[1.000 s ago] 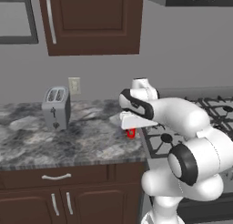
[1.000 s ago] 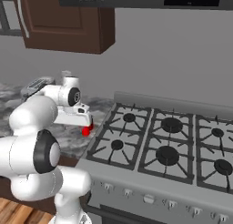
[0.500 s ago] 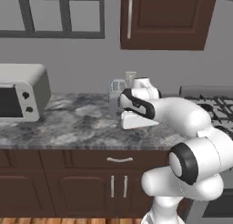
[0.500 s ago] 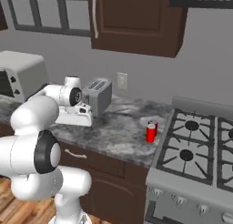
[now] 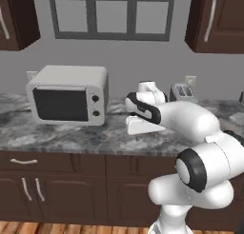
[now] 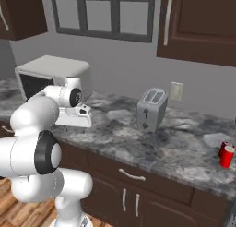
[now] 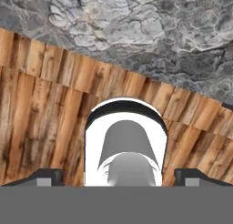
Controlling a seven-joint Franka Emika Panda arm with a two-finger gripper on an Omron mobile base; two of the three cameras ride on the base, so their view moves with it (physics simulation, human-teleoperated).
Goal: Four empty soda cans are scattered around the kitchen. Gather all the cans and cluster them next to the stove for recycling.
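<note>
base views: behind arm, left/right, sharing counter (image 5: 71, 133), toaster (image 6: 151, 108) | hand view: straight down

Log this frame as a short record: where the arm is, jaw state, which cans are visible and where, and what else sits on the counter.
arm: folded low in front of the granite counter, hand beside the microwave
gripper: jaws wide apart, nothing between them; hand view looks down at counter edge and wood floor
soda cans: two red cans upright on the counter, far right of the right base view, well apart from the gripper
toaster: upright near the wall outlet, between microwave and cans
stove: out of frame
</note>
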